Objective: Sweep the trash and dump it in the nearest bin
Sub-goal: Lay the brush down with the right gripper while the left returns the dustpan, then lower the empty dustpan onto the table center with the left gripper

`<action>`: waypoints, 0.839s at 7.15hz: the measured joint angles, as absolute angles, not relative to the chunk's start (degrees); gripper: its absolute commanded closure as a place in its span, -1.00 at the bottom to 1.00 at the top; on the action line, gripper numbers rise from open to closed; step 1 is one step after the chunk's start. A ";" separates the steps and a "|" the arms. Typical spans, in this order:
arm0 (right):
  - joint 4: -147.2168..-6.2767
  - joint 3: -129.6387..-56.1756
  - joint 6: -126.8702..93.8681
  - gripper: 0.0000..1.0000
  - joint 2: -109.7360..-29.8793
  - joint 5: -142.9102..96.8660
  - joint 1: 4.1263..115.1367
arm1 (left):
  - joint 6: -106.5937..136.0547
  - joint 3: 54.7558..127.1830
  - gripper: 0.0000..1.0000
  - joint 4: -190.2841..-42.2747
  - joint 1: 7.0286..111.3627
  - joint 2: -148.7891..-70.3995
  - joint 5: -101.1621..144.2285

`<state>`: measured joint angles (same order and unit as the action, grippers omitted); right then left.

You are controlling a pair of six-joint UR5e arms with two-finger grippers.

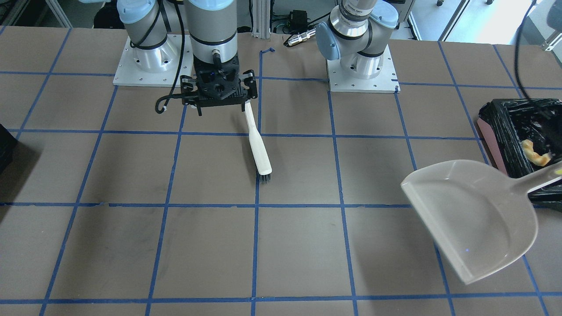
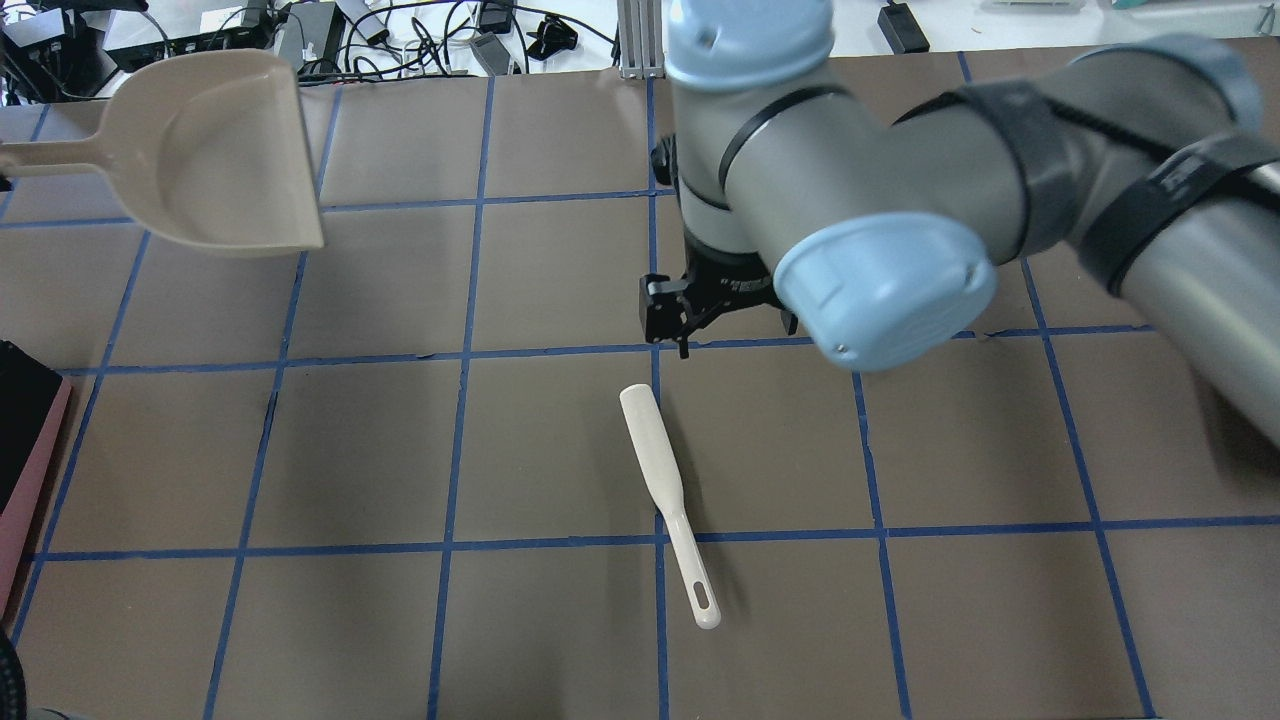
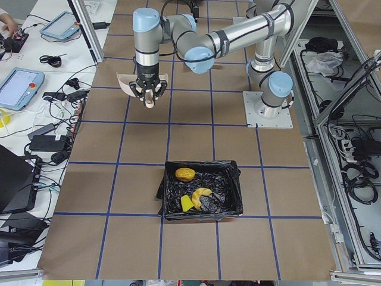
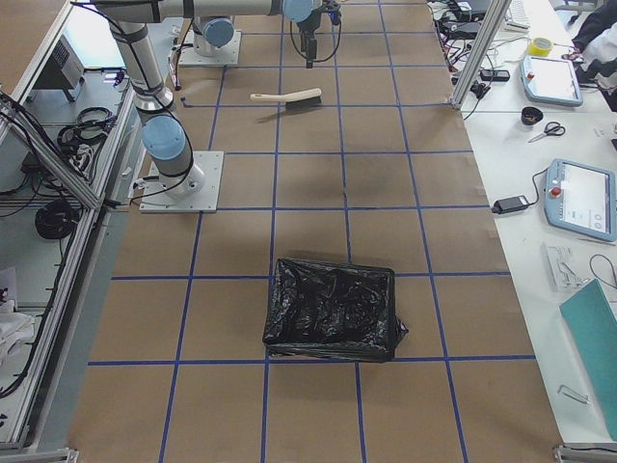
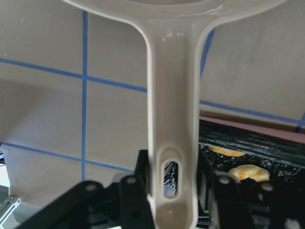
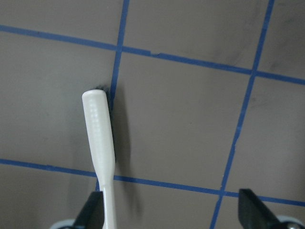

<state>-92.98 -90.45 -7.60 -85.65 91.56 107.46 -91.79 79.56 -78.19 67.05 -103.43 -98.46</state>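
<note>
The pink bin lined with a black bag (image 1: 491,134) stands at the table's end on my left. In the exterior left view the brown-orange lump (image 3: 185,174), the yellow-green wedge (image 3: 186,203) and the curved tan peel (image 3: 203,196) lie inside it. My left gripper (image 5: 172,183) is shut on the handle of a beige dustpan (image 1: 474,215), which hangs empty over the table beside the bin. My right gripper (image 1: 221,107) is open above the table near the head end of a white brush (image 1: 259,151). The brush lies flat on the table.
A second bin covered by a black bag (image 4: 333,309) stands at the table's other end. The arm bases (image 1: 362,66) sit at the robot's edge. Cables and devices lie beyond the far edge (image 2: 300,40). Blue tape lines grid the brown tabletop.
</note>
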 measured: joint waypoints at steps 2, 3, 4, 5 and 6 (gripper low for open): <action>-88.73 -85.27 -1.57 -1.00 -86.85 91.49 99.52 | -66.39 81.43 1.00 -81.45 73.03 -104.11 -93.44; -88.16 -84.71 0.64 -1.00 -87.71 91.32 95.91 | -54.55 82.06 1.00 -83.10 74.65 -104.40 -89.96; -88.03 -84.59 2.03 -1.00 -88.23 90.99 92.92 | -43.22 82.26 1.00 -84.30 77.13 -104.67 -87.66; -88.03 -84.60 2.96 -0.99 -88.53 90.75 90.99 | -33.54 82.32 1.00 -84.81 80.60 -105.10 -86.74; -88.18 -84.60 3.44 -0.99 -88.68 90.23 89.98 | -26.61 82.37 1.00 -85.01 84.27 -105.86 -86.39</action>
<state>-88.18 -84.60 3.44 -88.68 90.23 89.98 -26.61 82.37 -85.01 84.27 -105.86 -86.39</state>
